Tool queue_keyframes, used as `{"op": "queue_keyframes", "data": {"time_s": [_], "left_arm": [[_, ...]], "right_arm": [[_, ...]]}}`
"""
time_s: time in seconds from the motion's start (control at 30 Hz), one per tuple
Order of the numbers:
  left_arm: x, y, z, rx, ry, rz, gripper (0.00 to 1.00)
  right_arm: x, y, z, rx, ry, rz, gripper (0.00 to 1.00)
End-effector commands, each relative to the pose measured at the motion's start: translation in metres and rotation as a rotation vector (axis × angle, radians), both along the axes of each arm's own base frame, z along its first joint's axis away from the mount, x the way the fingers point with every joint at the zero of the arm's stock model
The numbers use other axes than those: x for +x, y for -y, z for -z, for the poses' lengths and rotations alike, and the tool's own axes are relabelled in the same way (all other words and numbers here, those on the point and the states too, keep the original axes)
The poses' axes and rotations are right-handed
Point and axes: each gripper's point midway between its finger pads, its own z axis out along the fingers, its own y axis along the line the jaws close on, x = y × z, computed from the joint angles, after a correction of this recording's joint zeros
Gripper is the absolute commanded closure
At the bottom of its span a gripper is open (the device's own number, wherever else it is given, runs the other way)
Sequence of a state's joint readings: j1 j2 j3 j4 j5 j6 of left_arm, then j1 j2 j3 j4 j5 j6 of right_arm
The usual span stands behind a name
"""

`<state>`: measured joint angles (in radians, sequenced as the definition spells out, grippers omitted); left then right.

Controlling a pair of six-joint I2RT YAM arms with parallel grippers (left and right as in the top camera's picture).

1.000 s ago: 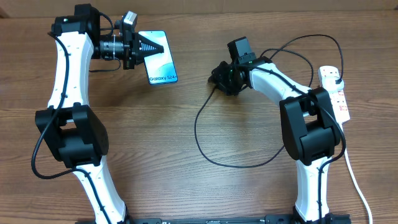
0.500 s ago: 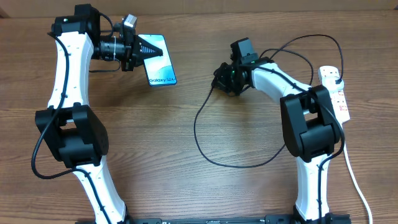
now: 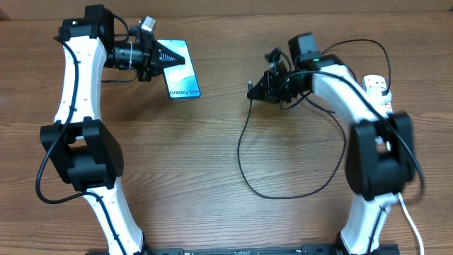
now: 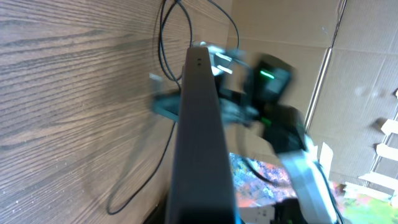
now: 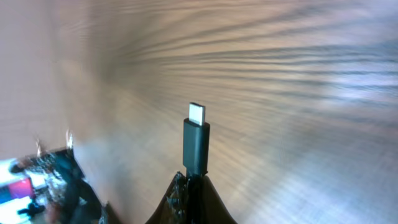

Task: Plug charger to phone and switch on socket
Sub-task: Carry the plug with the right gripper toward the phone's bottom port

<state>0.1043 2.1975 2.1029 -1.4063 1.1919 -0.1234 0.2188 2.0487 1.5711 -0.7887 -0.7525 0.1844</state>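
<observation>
The long thin black charger cable [image 3: 239,152] ends in a small black connector [image 5: 196,140] with a silver tip. The tip points straight up in the right wrist view and toward the top overhead, right of centre. The right gripper [image 3: 263,88] pinches it just behind the tip (slack loops below). The slim blue-white smartphone [image 3: 185,79], upper left, lies lengthwise top to bottom, its upper end clamped by the left gripper [image 3: 173,53].

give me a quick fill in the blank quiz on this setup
The left gripper is shut on the ___. The right gripper pinches the charger by its ___ tip. The held device's screen reads Galaxy ___. The white power strip lies on the robot's ___ side.
Missing words: phone; connector; S24+; right.
</observation>
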Motion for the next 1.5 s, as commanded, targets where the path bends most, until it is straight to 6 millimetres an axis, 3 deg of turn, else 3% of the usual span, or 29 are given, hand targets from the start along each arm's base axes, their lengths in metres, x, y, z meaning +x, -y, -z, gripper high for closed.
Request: {"op": "queue_keyframes", "data": {"time_s": [0.0, 0.17, 0.37, 0.53, 0.73, 0.93, 1.1, 1.47], "left_arm": [[-0.002, 0.006, -0.018, -0.034, 0.055, 0.020, 0.96], [-0.007, 0.011, -0.025, -0.076, 0.102, 0.053, 0.96], [-0.013, 0.023, -0.031, -0.111, 0.145, 0.094, 0.96], [-0.017, 0.040, -0.047, -0.199, 0.232, 0.144, 0.96], [-0.022, 0.054, -0.050, -0.220, 0.259, 0.181, 0.96], [-0.020, 0.057, -0.077, -0.366, 0.326, 0.183, 0.96], [-0.016, 0.056, -0.077, -0.367, 0.289, 0.175, 0.96], [-0.016, 0.056, -0.077, -0.370, 0.249, 0.168, 0.96]], "right_arm": [[-0.016, -0.004, -0.079, 0.052, 0.227, -0.109, 0.96], [-0.046, -0.003, -0.130, 0.106, 0.285, -0.149, 0.96], [-0.085, -0.003, -0.157, 0.110, 0.267, -0.176, 0.96], [-0.123, -0.025, -0.155, 0.137, 0.233, -0.273, 0.96], [-0.158, -0.060, -0.133, 0.182, 0.130, -0.346, 0.96], [-0.158, -0.089, -0.133, 0.224, 0.132, -0.324, 0.96], [-0.152, -0.103, -0.142, 0.250, 0.180, -0.311, 0.96], [-0.127, -0.106, -0.147, 0.229, 0.224, -0.200, 0.96]]}}
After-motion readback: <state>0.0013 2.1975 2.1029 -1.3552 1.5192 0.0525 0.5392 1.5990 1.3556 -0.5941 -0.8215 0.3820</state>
